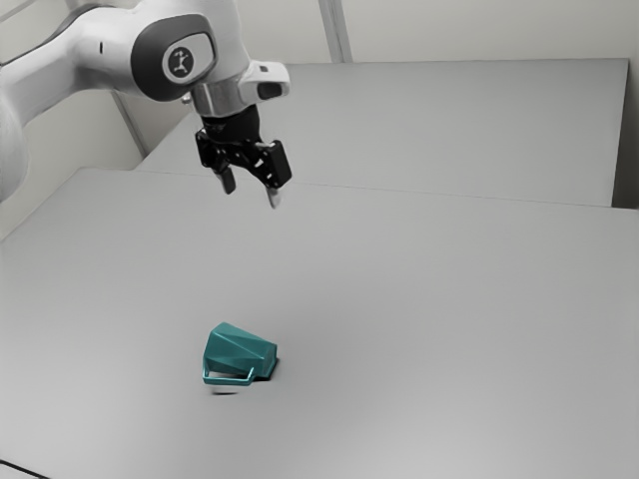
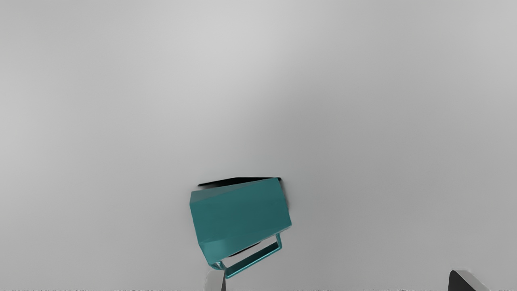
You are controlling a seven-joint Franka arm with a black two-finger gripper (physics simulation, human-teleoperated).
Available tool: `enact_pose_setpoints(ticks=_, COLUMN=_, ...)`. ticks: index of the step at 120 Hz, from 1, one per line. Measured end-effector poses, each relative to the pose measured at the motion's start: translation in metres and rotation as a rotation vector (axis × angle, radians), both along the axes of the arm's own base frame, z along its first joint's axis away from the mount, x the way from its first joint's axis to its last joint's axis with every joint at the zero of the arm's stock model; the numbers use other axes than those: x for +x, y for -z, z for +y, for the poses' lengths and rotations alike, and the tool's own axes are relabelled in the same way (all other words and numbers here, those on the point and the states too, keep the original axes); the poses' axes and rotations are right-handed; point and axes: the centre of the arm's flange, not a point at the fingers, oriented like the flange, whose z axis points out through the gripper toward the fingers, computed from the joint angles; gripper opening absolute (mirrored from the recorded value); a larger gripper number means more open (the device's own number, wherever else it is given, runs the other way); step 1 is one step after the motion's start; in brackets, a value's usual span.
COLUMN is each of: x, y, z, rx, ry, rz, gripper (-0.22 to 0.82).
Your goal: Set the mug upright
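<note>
Teal mug [image 2: 242, 218] lies on its side, inside hidden; the fingers [image 1: 274, 198] stand apart.

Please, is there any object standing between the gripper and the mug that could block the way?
Nothing visible stands in the way. The open gripper hangs above the table, and no object shows between it and the mug, which lies on its side.

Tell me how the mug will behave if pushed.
Lying on its side, the mug should slide or rock sooner than roll freely, given its flat facets. Its jutting handle would likely hinder rolling that way. The crisp edges suggest a stiff body, and the smooth surface may be slippery.
</note>
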Motion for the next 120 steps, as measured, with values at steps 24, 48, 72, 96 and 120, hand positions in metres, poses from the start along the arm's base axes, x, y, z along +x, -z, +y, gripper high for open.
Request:
enact_pose_setpoints(ticks=24, x=-0.014, y=0.055, z=0.078, rx=-0.057, ry=-0.184, rz=0.071, gripper=0.60)
enact_pose_setpoints(ticks=48, x=-0.029, y=0.099, z=0.131, rx=-0.149, ry=-0.262, rz=0.105, gripper=0.60)
enact_pose_setpoints(ticks=72, x=-0.043, y=0.141, z=0.167, rx=-0.313, ry=-0.261, rz=0.107, gripper=0.60)
enact_pose_setpoints(ticks=96, x=-0.064, y=0.183, z=0.196, rx=-0.471, ry=-0.240, rz=0.104, gripper=0.60)
enact_pose_setpoints(ticks=120, x=-0.082, y=0.223, z=0.213, rx=-0.602, ry=-0.215, rz=0.102, gripper=0.60)
